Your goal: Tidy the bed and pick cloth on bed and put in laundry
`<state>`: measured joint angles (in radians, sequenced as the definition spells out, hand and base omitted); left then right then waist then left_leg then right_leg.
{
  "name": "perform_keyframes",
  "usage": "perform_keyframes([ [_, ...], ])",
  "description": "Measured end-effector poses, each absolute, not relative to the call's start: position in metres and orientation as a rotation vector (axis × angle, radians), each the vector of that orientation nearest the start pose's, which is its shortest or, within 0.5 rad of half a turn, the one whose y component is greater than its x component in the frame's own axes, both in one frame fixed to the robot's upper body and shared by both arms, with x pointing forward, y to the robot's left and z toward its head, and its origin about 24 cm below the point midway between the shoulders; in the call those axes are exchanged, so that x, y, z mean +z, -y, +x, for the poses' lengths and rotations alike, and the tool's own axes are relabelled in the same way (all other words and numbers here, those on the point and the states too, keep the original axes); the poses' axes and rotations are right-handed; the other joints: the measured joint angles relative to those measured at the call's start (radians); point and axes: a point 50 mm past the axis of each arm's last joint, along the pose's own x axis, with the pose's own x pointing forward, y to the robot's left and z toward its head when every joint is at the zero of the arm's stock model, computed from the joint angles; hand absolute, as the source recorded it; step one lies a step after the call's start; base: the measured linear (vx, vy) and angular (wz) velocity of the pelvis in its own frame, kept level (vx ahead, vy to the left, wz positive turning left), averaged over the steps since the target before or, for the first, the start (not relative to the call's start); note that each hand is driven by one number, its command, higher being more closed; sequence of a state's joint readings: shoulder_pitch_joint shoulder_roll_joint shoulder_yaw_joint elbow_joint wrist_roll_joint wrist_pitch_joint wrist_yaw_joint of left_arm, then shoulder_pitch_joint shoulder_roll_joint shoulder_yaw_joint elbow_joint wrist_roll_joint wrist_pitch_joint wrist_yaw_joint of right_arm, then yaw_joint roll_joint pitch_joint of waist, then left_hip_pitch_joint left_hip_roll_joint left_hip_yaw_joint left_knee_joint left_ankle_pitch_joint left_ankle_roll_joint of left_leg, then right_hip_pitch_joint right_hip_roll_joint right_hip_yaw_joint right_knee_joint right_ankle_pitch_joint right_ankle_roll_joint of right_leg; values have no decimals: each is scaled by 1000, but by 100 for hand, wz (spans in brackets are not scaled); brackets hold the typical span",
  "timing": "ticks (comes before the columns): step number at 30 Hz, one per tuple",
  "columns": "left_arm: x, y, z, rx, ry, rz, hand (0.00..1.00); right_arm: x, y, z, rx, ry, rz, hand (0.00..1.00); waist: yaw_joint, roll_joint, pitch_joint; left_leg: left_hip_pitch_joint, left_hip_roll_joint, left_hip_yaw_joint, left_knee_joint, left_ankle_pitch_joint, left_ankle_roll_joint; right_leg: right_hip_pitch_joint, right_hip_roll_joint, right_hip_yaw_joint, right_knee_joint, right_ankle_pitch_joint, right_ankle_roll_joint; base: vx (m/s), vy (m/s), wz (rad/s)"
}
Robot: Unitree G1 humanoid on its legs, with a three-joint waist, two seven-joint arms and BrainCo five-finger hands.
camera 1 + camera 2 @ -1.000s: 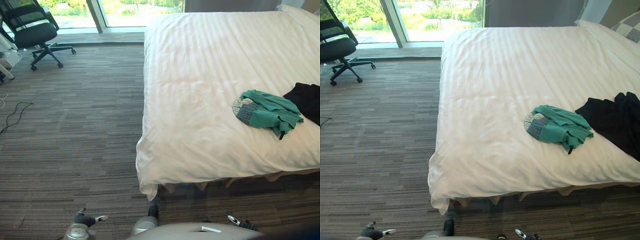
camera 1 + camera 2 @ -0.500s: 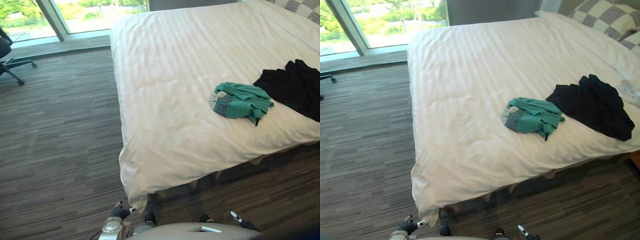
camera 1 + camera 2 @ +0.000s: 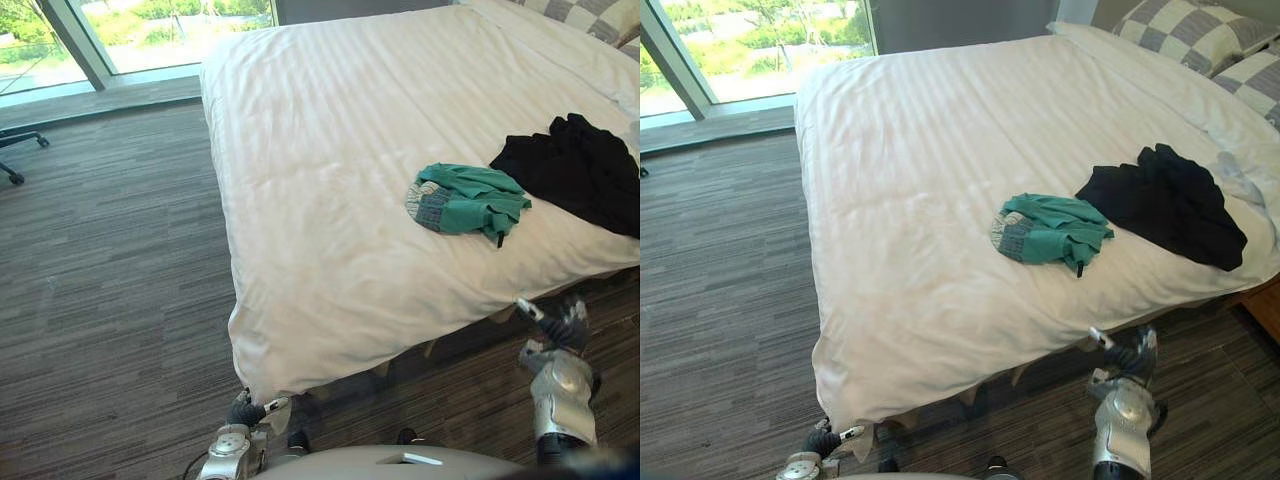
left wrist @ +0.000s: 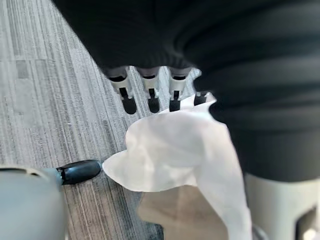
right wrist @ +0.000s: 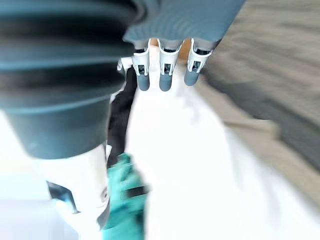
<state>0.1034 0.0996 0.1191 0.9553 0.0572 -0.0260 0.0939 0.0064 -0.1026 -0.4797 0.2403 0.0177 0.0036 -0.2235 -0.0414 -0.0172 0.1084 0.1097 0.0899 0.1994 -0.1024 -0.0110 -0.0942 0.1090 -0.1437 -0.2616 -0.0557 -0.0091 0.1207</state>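
Note:
A green cloth [image 3: 468,198] lies crumpled on the white duvet [image 3: 330,150] near the bed's front edge. A black cloth [image 3: 580,170] is spread just to its right. My left hand [image 3: 248,412] is low at the duvet's hanging front corner [image 4: 175,150]; its fingers [image 4: 150,97] are straight and open beside that corner, not holding it. My right hand [image 3: 560,325] is raised by the bed's front edge, below the black cloth, open and empty. Its wrist view looks past straight fingers [image 5: 165,70] at the green cloth [image 5: 125,200] and the black cloth [image 5: 120,115].
Checked pillows [image 3: 1190,30] lie at the head of the bed, far right. A wooden bedside unit [image 3: 1265,305] stands at the right edge. Striped carpet [image 3: 110,280] covers the floor left of the bed, with windows [image 3: 760,30] and a chair base [image 3: 15,150] beyond.
The camera has swung right, so the whole picture has shifted. My right arm has come up into view by the bed's front edge. My left hand now sits at the duvet's corner.

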Motion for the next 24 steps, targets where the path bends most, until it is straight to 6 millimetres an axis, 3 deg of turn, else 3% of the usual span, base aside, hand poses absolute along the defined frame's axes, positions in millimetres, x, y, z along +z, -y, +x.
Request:
perform_keyframes([
  [1, -151, -211, 106, 237, -1023, 131, 0, 8, 292, 214, -708, -173, -58, 100, 0, 1, -1, -6, -1, -6, 0, 0, 1, -4, 0, -3, 0, 0, 0, -8, -20, 13],
  [7, -152, -212, 101, 239, -1028, 132, 0, 71, 252, 261, -479, 107, -205, 100, 6, -3, -4, -28, -4, -46, 4, 8, 5, -5, -2, -37, 0, 0, 0, 1, -20, 18],
  [10, -152, -212, 99, 241, -1026, 133, 0, 96, 213, 285, -296, 235, -255, 100, 15, -6, -6, -43, -5, -73, 4, 18, 5, 1, -2, -63, 0, 0, 0, -25, -22, 30],
  [11, -151, -212, 102, 240, -1012, 133, 0, 101, 197, 293, -232, 266, -256, 100, 34, -6, -6, -48, -5, -79, 4, 22, 5, 0, -2, -76, 0, 0, 0, -39, -25, 25],
  [15, -149, -213, 105, 259, -988, 139, 0, 100, 145, 320, -11, 254, -272, 100, 69, -12, -7, -77, -9, -133, 3, 45, 3, 4, -2, -124, 1, 0, 0, -52, -24, 36],
  [19, -146, -214, 110, 273, -961, 128, 0, 97, 115, 339, 98, 206, -259, 100, 108, -19, -3, -125, -17, -219, 0, 78, 2, 7, -4, -210, 4, -1, -1, -84, -33, 61],
  [22, -145, -214, 111, 273, -951, 121, 0, 106, 102, 346, 155, 218, -230, 100, 125, -25, 9, -163, -20, -287, 0, 100, 4, 5, -3, -275, 12, -4, -6, -78, -32, 79],
  [24, -145, -217, 112, 272, -950, 134, 0, 113, 91, 352, 200, 219, -197, 100, 157, -36, 21, -191, -25, -347, -1, 117, 5, 5, -4, -331, 31, -14, -9, -92, -30, 76],
])
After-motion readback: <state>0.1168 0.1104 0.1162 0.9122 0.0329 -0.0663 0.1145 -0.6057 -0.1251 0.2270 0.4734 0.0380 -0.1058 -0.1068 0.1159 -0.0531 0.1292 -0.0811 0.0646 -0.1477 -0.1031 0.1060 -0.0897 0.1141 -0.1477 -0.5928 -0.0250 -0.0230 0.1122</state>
